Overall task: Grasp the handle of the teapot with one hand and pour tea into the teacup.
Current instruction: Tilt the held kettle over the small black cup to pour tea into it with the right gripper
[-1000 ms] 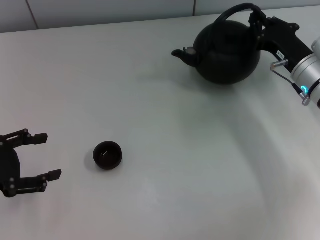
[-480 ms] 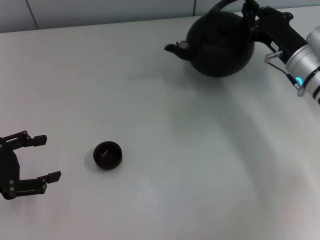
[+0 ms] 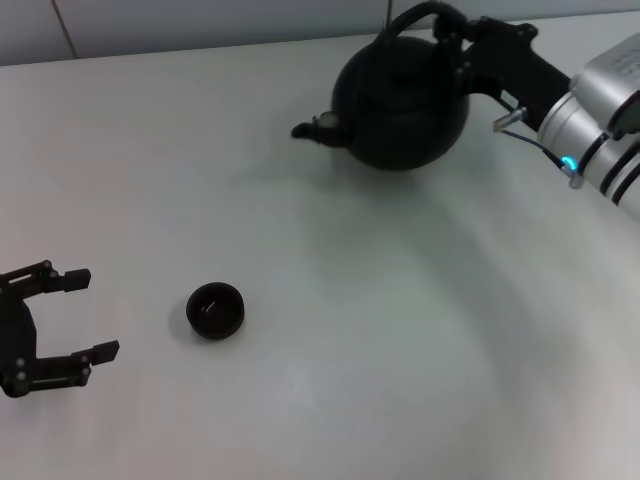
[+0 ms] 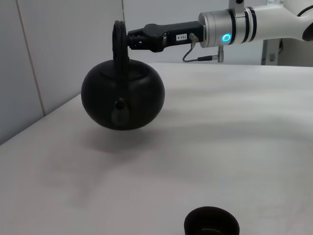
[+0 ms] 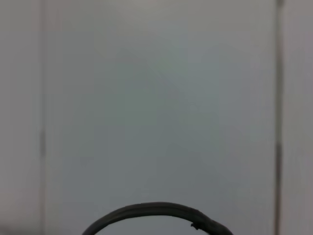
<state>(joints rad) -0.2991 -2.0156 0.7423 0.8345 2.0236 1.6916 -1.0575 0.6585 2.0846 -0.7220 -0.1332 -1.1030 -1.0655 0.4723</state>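
1 teapot [image 3: 400, 105], 1 teacup [image 3: 215, 310], 2 grippers. Right gripper [image 3: 462, 48] clenched on the handle [image 3: 415, 15], teapot lifted clear above the table's [image 3: 350, 330] far right part, spout aimed left. Teacup left of the middle, contents unclear. Left gripper [image 3: 85, 312] just beside it, fingers spread, empty. No legible writing.

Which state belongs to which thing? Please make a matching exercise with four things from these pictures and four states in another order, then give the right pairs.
Things:
1. teapot
2. teacup
3. left gripper
4. right gripper

States:
A. open, holding nothing, beside the teacup
B. shut on the handle
C. lifted clear of the table, spout toward the robot's left
D. standing upright on the table

Pairs: 1-C, 2-D, 3-A, 4-B
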